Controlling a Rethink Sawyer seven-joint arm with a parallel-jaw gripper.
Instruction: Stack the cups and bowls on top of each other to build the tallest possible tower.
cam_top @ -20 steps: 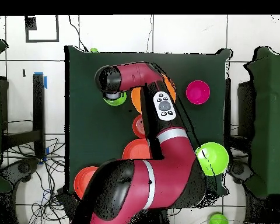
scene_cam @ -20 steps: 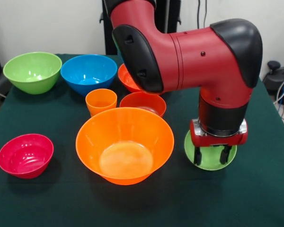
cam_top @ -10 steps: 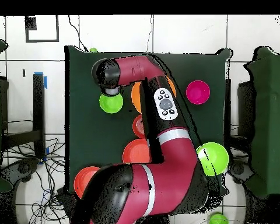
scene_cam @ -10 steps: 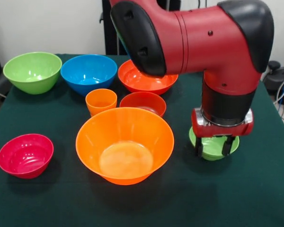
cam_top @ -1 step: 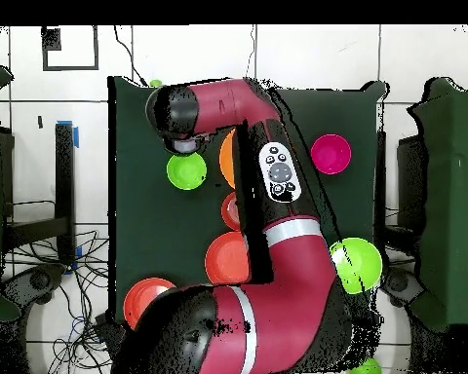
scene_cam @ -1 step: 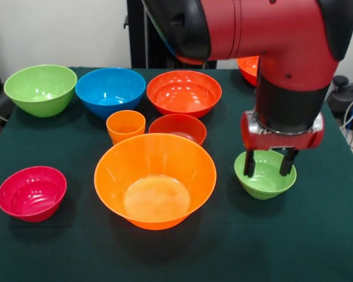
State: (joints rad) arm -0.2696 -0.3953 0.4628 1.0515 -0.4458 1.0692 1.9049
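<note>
Bowls all read as glossy smooth plastic with highlights on the inner walls: large orange bowl (scene_cam @ -1 step: 155,179), small green bowl (scene_cam @ -1 step: 265,175), pink bowl (scene_cam @ -1 step: 31,192), blue bowl (scene_cam @ -1 step: 110,90), red-orange bowl (scene_cam @ -1 step: 184,92); the orange cup (scene_cam @ -1 step: 126,126) has the same plastic but a duller sheen. Table cover (scene_cam @ -1 step: 59,252) is dark green matt cloth, slightly fuzzy, no glare. Arm shell (scene_cam @ -1 step: 270,29) is smooth semi-gloss red and black plastic, and the gripper (scene_cam @ -1 step: 269,163) has matt black fingers (scene_cam @ -1 step: 249,164) under a shiny metallic band.
</note>
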